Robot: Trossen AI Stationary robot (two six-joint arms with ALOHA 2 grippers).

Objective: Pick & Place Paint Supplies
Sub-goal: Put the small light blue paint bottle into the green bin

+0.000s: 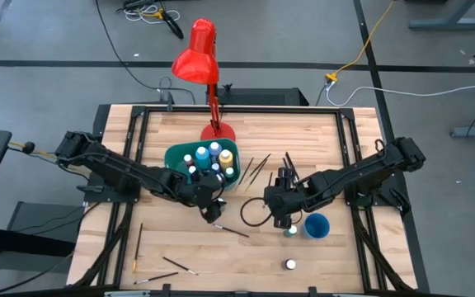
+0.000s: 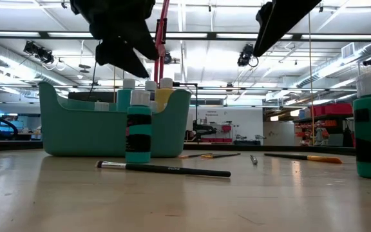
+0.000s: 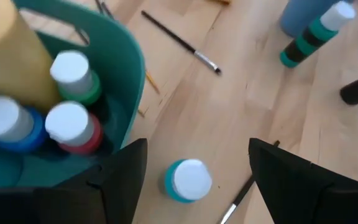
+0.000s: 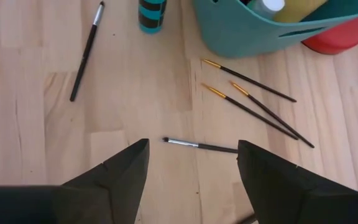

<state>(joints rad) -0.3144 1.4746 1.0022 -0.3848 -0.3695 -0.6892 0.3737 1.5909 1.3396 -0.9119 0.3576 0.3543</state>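
Pale matt wood table (image 1: 320, 136), smooth, seemingly plastic teal bin (image 1: 174, 156)

One camera hangs above me and looks straight down on the whole table (image 1: 246, 264), my two arms and the floor around. Another sits at table height, facing level across the wood into the room behind, close enough that the teal bottle (image 2: 138, 134) and the bin (image 2: 76, 132) loom large. The camera on my left wrist looks down steeply from close above, past my left gripper (image 3: 191, 168), onto that same bottle (image 3: 186, 180) and the bin's corner (image 3: 126, 68). The camera on my right wrist looks down from higher, past my right gripper (image 4: 191, 165), and shares the bottle (image 4: 152, 14), the bin (image 4: 241, 34) and a brush (image 4: 86, 53) that the low view sees too (image 2: 163, 169).
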